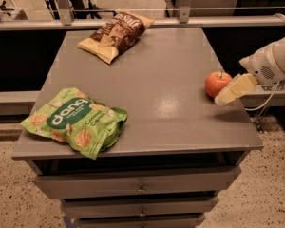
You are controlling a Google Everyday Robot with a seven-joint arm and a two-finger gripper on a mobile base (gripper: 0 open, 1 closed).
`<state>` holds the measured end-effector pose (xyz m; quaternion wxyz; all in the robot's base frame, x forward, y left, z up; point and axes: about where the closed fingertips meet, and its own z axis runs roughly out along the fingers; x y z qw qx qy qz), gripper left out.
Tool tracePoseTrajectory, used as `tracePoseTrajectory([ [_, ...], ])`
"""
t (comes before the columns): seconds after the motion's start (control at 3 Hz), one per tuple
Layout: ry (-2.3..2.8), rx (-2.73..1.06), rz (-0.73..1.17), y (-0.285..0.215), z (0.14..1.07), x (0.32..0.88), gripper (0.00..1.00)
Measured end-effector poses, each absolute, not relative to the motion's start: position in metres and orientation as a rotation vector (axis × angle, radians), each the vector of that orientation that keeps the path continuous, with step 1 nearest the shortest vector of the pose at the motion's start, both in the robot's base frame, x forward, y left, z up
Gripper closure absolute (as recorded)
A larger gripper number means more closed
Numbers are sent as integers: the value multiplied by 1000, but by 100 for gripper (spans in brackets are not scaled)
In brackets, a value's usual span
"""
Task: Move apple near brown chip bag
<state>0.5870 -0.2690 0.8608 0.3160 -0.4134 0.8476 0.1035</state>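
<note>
Camera view shows you the apple (217,83) near the right edge of the grey cabinet top (180,56), well apart from the brown chip bag (115,34) lying at the far edge. The gripper (230,91) sits just right of the apple, its cream tip beside the fruit. You cannot tell how wide it stands or whether it grips anything. A green dang bag (76,121) lies front left. The drawers (140,186) below are shut, their contents hidden.
</note>
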Motion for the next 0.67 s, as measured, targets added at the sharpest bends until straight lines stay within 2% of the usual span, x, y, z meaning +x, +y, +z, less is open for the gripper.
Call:
tracePoseTrajectory([
  [0.33, 2222, -1074, 334, -257, 850, 586, 0],
  [0.67, 2204, -1071, 380, -245, 843, 586, 18],
])
